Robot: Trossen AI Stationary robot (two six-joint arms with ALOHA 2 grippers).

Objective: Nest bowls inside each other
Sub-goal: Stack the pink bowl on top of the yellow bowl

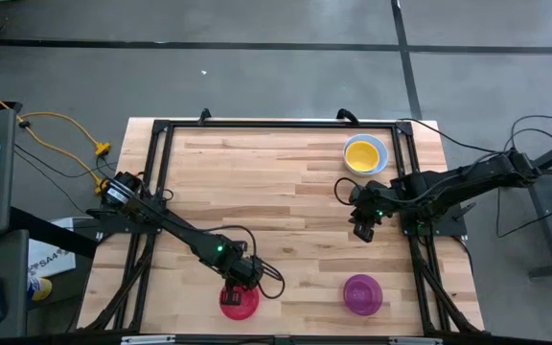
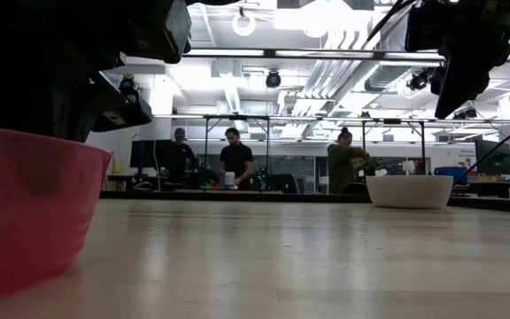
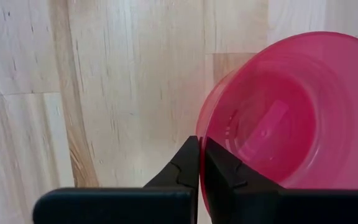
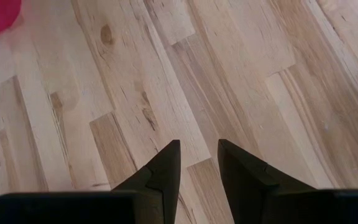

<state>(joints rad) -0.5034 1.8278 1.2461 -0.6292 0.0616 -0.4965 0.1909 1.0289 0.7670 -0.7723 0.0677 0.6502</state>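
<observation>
Pinkish red bowl (image 3: 291,118) sits at the table's (image 1: 276,182) near edge, and we see our left gripper (image 3: 201,163) clamped on its rim; right gripper (image 4: 196,163), fingers apart, hovers farther off.

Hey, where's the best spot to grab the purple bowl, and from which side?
Probably the rim. The purple bowl sits upright and open on the table with bare wood around it, so coming straight down, one finger inside the thin wall and one outside, should work. The open right gripper is nearest.

Pink bowl (image 2: 25,213) (near); white bowl (image 2: 410,190)
</observation>
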